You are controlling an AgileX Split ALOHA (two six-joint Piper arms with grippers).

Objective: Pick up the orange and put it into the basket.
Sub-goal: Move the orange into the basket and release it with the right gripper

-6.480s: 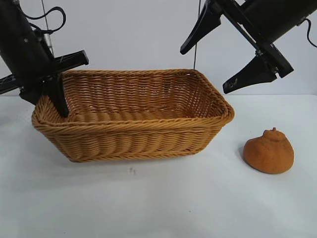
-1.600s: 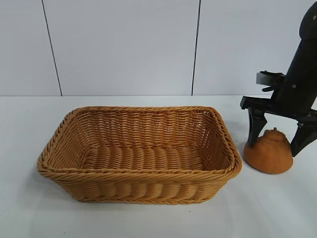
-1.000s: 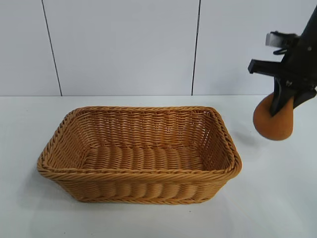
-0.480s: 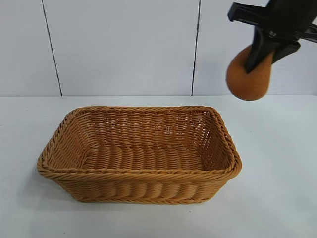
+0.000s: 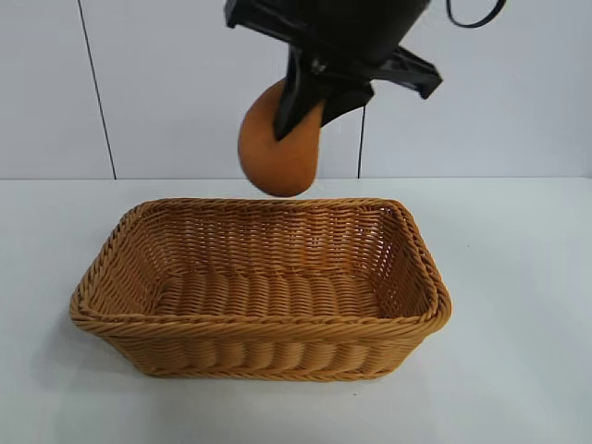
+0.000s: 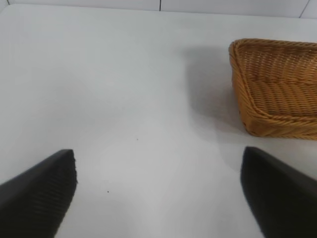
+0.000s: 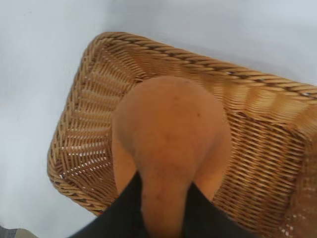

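2 fingers of the right gripper (image 5: 301,106) pinch the orange (image 5: 276,153), which hangs below them; directly beneath lies the basket (image 5: 259,324).

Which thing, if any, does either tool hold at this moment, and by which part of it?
The right tool holds the orange by its upper part, hanging above the basket. The left tool is open and holds nothing.
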